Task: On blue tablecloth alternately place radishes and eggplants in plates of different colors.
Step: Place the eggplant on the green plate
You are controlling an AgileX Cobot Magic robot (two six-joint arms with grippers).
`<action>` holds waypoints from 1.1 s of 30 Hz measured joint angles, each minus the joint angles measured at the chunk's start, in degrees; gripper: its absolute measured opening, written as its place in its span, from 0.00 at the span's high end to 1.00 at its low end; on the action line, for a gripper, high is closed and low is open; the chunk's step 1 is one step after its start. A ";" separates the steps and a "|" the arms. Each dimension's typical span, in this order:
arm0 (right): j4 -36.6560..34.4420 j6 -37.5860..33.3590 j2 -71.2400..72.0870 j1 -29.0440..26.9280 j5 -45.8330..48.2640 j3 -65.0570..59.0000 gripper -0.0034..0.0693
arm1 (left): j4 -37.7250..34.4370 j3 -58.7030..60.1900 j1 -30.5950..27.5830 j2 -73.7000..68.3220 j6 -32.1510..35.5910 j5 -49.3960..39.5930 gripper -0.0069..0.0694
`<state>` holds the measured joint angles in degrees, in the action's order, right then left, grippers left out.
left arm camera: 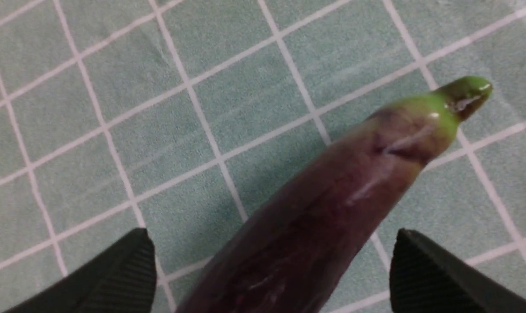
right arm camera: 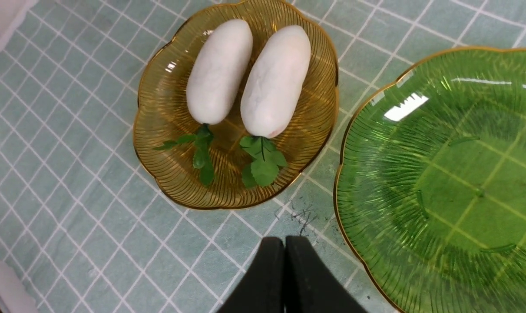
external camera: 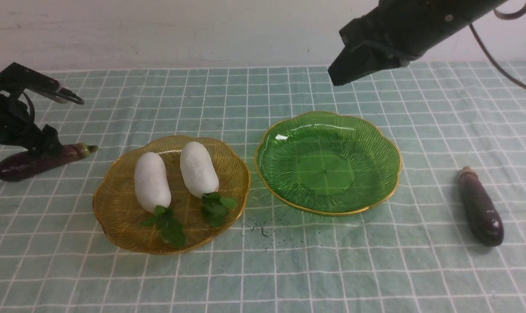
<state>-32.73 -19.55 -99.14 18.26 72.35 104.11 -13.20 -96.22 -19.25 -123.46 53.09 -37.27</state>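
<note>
Two white radishes (external camera: 152, 181) (external camera: 198, 168) lie side by side in the amber-yellow plate (external camera: 115, 213), leaves toward me; they also show in the right wrist view (right arm camera: 219, 71) (right arm camera: 275, 80). The green plate (external camera: 328, 163) is empty. A green-capped eggplant (external camera: 24, 165) lies on the blue tablecloth (external camera: 289, 269) at far left. My left gripper (external camera: 47, 145) is open, its fingers (left arm camera: 128, 269) straddling this eggplant (left arm camera: 332, 204) with gaps on both sides. A brown-capped eggplant (external camera: 480, 208) lies at the right. My right gripper (external camera: 337, 74) is shut and empty, high above the green plate's far edge (right arm camera: 284, 243).
Small dark scribble marks (external camera: 260, 228) lie on the cloth between the plates near the front. A pale wall runs along the table's far edge. Open cloth stretches across the front.
</note>
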 joint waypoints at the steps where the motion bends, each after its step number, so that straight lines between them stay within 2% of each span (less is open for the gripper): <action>1: -0.23 0.00 0.00 0.00 0.00 0.00 0.97 | 0.15 0.00 0.00 -0.16 0.00 0.19 0.02; 10: -1.90 -0.17 0.00 0.00 0.00 0.00 0.97 | 0.58 0.00 0.00 -3.05 0.05 0.24 0.02; 13: -1.90 -0.22 0.00 0.00 0.00 0.00 0.97 | 0.50 0.00 0.00 -3.88 -0.86 -0.33 0.05; 15: -1.90 -0.22 0.00 0.00 0.00 0.00 0.97 | 0.49 -0.26 0.00 -3.94 -2.46 -0.93 0.12; 17: -1.90 -0.07 0.00 0.00 0.00 0.00 0.97 | 0.57 -0.57 0.00 -3.94 -5.34 -2.11 0.23; 19: -1.16 1.14 0.00 -0.04 0.00 0.00 0.97 | 0.62 -1.15 0.10 -3.81 -10.18 -3.80 0.44; 20: -0.15 2.29 0.00 -0.16 0.00 0.00 0.97 | 0.80 -1.91 0.34 -3.32 -14.48 -5.43 0.47; 25: 6.14 7.18 0.68 -1.93 0.00 0.00 0.97 | -0.94 -7.93 2.78 1.93 -26.74 -13.26 0.46; 27: 7.94 8.22 1.15 -2.68 0.00 0.00 0.97 | -2.74 -9.40 4.02 3.88 -28.16 -16.26 0.46; 28: 11.81 10.08 2.32 -4.30 0.00 0.00 0.97 | -6.10 -11.49 6.38 6.52 -29.17 -20.18 0.46; 31: 16.52 12.31 3.48 -6.57 0.00 0.00 0.97 | -11.13 -13.25 10.76 9.34 -30.14 -24.47 0.46; 32: 19.47 13.95 4.11 -8.34 0.00 0.00 0.97 | -15.92 -13.76 15.24 11.13 -30.48 -26.54 0.46; 33: 21.00 14.74 4.24 -9.25 0.00 0.00 0.97 | -17.38 -13.76 17.39 11.50 -30.63 -27.14 0.46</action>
<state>-11.73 -4.81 -94.90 9.01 72.35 104.11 -30.57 -109.98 -1.86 -111.96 22.46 -64.40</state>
